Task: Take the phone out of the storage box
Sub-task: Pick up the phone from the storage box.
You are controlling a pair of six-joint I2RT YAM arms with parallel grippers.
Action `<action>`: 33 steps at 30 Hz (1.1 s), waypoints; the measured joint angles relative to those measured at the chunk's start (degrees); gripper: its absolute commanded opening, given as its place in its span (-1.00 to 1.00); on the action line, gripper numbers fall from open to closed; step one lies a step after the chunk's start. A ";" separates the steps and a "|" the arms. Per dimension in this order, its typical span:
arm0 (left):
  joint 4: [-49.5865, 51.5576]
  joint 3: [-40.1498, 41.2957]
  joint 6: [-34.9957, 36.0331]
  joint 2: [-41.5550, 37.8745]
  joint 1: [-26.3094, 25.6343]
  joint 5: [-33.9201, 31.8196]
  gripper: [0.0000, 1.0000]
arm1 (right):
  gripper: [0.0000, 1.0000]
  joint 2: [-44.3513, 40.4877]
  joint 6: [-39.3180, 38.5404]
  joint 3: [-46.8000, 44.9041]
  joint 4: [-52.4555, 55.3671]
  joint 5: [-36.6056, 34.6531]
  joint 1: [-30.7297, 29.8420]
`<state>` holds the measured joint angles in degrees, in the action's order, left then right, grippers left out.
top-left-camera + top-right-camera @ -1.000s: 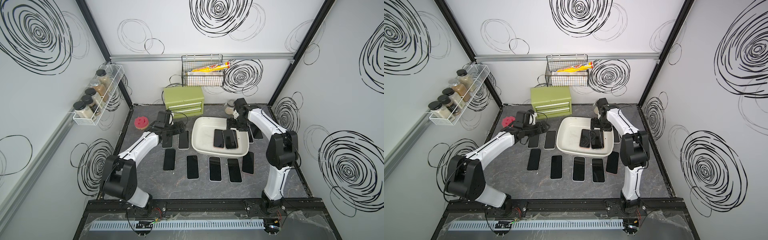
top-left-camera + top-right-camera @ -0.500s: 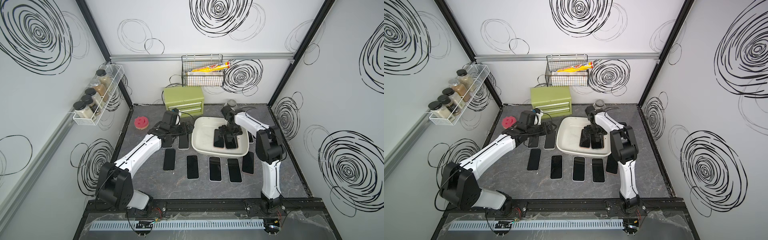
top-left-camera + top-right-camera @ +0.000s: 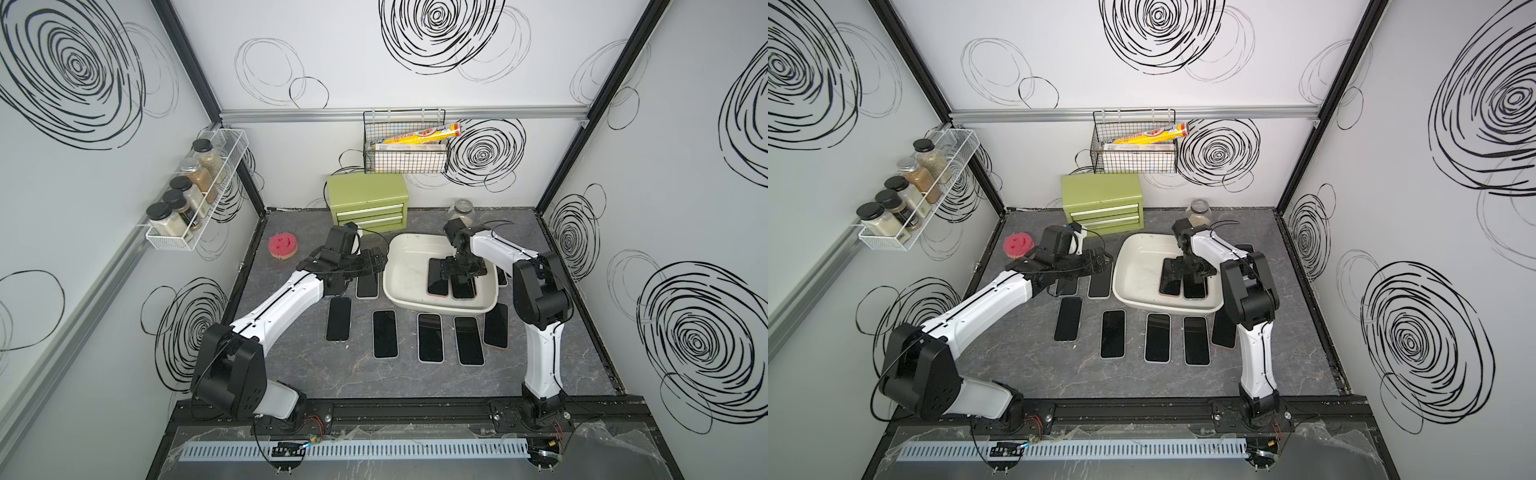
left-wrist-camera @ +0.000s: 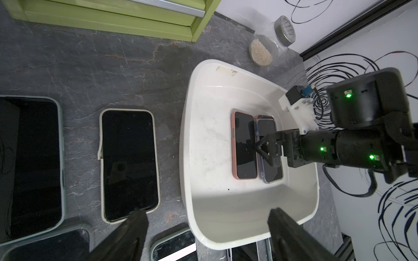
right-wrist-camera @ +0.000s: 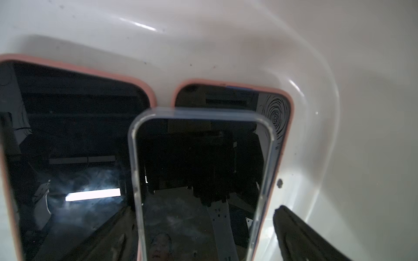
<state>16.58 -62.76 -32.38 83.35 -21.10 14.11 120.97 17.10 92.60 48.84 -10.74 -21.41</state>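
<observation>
No word or number can be read anywhere. The yellow roll in the black wire basket carries coloured print with a red-and-white patch, too small to make out. The spice jars in the white wall rack wear labels, one of them dark, all illegible in both top views. The red sponge shows a smiling face, the only plain sign. In the left wrist view a pale strip of tape on the storage box bears nothing readable.
</observation>
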 measured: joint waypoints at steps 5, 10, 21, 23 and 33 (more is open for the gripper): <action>-0.09 0.00 -0.02 0.00 0.11 0.04 0.79 | 0.86 -0.02 0.02 -0.31 -0.87 0.39 0.00; -0.11 0.04 -0.02 0.00 0.11 0.04 0.79 | 0.54 -0.48 -0.02 -1.51 -2.25 1.20 0.00; -0.13 0.55 -0.02 0.00 0.15 0.24 0.79 | 0.02 -0.79 -0.11 -0.92 -1.60 0.42 -0.11; -0.42 0.63 -0.02 0.00 0.15 0.63 0.79 | 0.01 -0.79 -0.20 0.61 0.39 0.37 -0.11; -10.03 5.51 -1.53 -2.32 -1.38 8.59 0.81 | -0.06 -0.79 -0.59 11.72 7.04 1.92 -0.04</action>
<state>6.55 -57.25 -33.91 81.03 -22.48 22.70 120.18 16.51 104.31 55.88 -8.82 -21.45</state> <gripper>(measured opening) 0.902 0.764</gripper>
